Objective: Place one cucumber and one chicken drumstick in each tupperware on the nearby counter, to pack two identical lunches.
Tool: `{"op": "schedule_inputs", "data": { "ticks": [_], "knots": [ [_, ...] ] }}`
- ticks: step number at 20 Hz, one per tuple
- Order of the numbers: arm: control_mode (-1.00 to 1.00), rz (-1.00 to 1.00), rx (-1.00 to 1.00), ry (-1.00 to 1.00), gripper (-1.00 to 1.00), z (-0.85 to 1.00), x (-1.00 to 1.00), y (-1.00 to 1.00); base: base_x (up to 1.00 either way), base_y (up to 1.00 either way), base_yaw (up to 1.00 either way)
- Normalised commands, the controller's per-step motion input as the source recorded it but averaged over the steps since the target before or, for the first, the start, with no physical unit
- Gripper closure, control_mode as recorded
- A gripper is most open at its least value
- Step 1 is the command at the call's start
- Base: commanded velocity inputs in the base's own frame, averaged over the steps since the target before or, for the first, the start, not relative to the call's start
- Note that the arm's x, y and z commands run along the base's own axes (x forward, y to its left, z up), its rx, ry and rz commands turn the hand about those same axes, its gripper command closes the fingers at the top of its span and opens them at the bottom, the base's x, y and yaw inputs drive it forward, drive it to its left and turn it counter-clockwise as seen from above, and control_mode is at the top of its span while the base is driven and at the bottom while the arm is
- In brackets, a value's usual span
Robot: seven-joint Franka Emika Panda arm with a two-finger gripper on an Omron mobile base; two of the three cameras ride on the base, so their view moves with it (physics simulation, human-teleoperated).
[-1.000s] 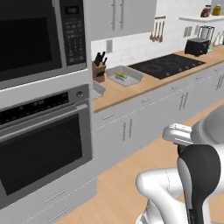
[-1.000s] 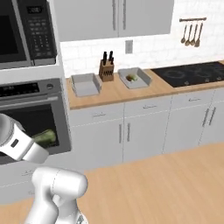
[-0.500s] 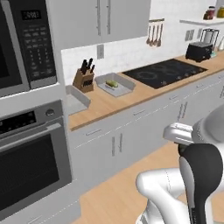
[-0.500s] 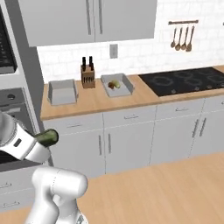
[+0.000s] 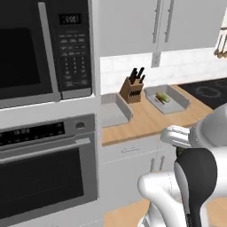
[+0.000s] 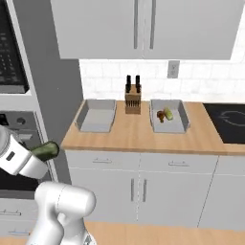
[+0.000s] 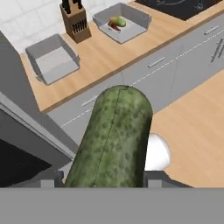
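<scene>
While the arm stands back from the cabinets over the pale floor, the gripper (image 7: pixel 103 183) is closed on a cucumber (image 7: pixel 113 139), whose dark green, bumpy body runs up between the two finger tips in the hand view; in the right base view the same cucumber (image 6: pixel 46 150) sticks out to the right of the white wrist, in front of the oven (image 6: pixel 16 143). On the counter (image 6: pixel 139 136) sit two grey tupperware trays with a knife block (image 6: pixel 133 98) between them against the tiled wall. The left tupperware (image 6: pixel 97 116) lies near the counter's left end, just beside the tall oven column, and looks empty. The right tupperware (image 6: pixel 168 116) holds a small green piece and a reddish-brown piece lying close together, too small to name with certainty. To the far right a black cooktop (image 6: pixel 225 122) is set into the wood. In the left base view the microwave (image 5: pixel 44 48) sits above the oven, left of the counter.
</scene>
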Motion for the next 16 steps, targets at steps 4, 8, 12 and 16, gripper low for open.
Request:
{"op": "schedule_inputs", "data": {
  "ticks": [4,8,12,16],
  "knots": [
    [1.00,0.00,0.00,0.00,1.00,0.00,0.00,0.00,0.93,-0.78,0.45],
    [1.00,0.00,0.00,0.00,1.00,0.00,0.00,0.00,0.67,-0.73,0.41],
    [1.00,0.00,0.00,0.00,1.00,0.00,0.00,0.00,0.73,-0.18,0.44],
    [-1.00,0.09,0.00,0.05,1.00,-0.08,0.15,0.00,0.46,0.00,0.31]
  ]
}}
